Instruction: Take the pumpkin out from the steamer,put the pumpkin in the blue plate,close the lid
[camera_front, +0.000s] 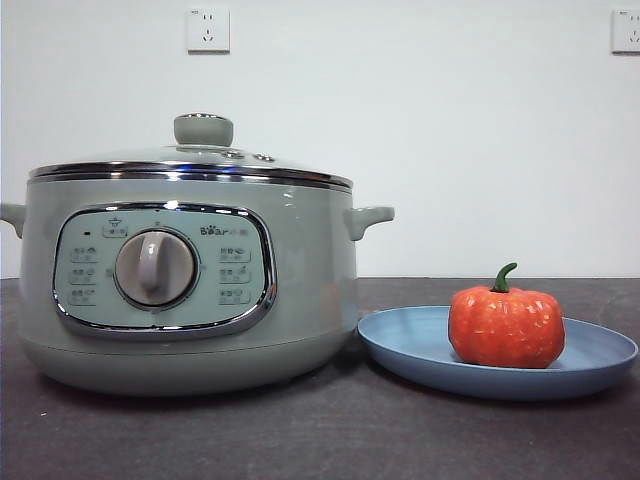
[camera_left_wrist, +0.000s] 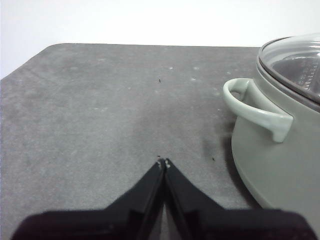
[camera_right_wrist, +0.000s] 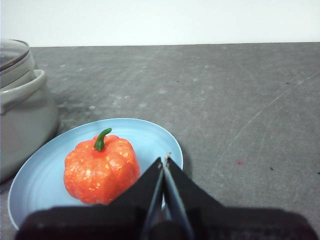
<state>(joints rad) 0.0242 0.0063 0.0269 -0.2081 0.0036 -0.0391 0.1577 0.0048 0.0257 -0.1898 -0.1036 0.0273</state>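
Note:
The orange-red pumpkin (camera_front: 506, 325) with a green stem sits upright in the blue plate (camera_front: 400, 345), to the right of the steamer (camera_front: 300, 270). The glass lid (camera_front: 203, 130) with its pale green knob rests on the steamer's chrome rim. My right gripper (camera_right_wrist: 164, 161) is shut and empty, just beside the pumpkin (camera_right_wrist: 101, 170) over the plate's (camera_right_wrist: 45, 175) edge. My left gripper (camera_left_wrist: 163, 162) is shut and empty above the bare table, beside the steamer's side handle (camera_left_wrist: 255, 112). Neither gripper shows in the front view.
The dark grey table top (camera_front: 320, 440) carries the pot and the plate. A white wall with two sockets (camera_front: 208, 30) stands behind. The steamer (camera_right_wrist: 20, 110) stands close to the plate on one side.

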